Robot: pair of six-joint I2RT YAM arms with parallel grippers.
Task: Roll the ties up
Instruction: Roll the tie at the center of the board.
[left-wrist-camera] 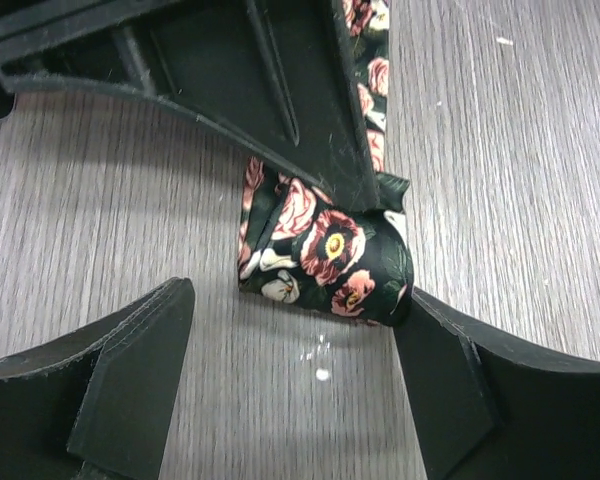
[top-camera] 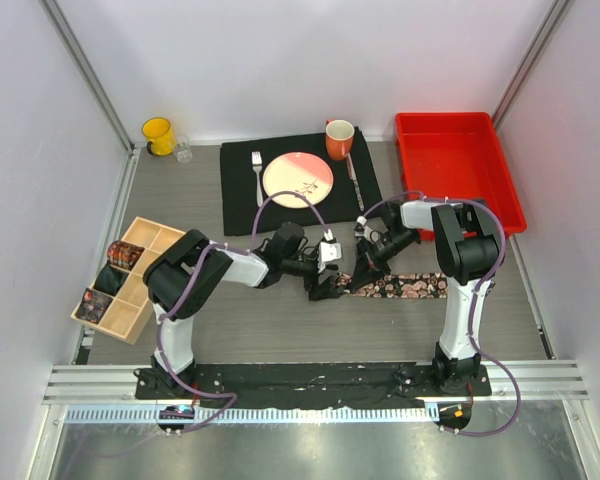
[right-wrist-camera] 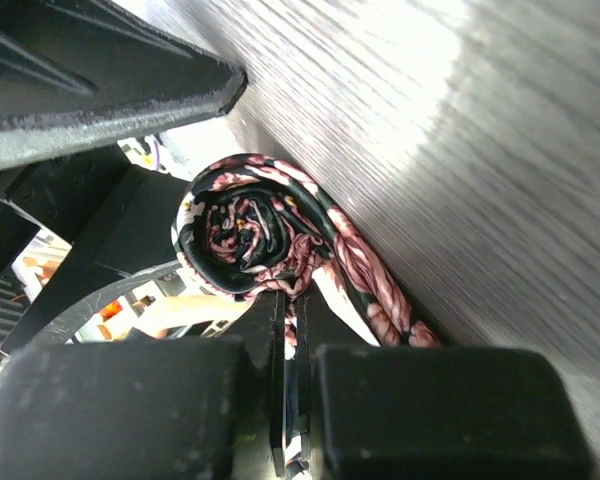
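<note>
Centrally, a black floral-print fabric necktie [top-camera: 410,286] lies part-rolled on the grey wood-grain table [top-camera: 280,330].
Left gripper [left-wrist-camera: 298,300] jaws stand spread, one finger [left-wrist-camera: 450,380] touching the coil [left-wrist-camera: 330,255]; right gripper [right-wrist-camera: 292,350] jaws appear clenched on the necktie's fabric beside the coil; the rest stretches flat rightward.

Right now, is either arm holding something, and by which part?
The right fingers pinch the floral tie just beside its rolled end; the left fingers stand open around that roll.
</note>
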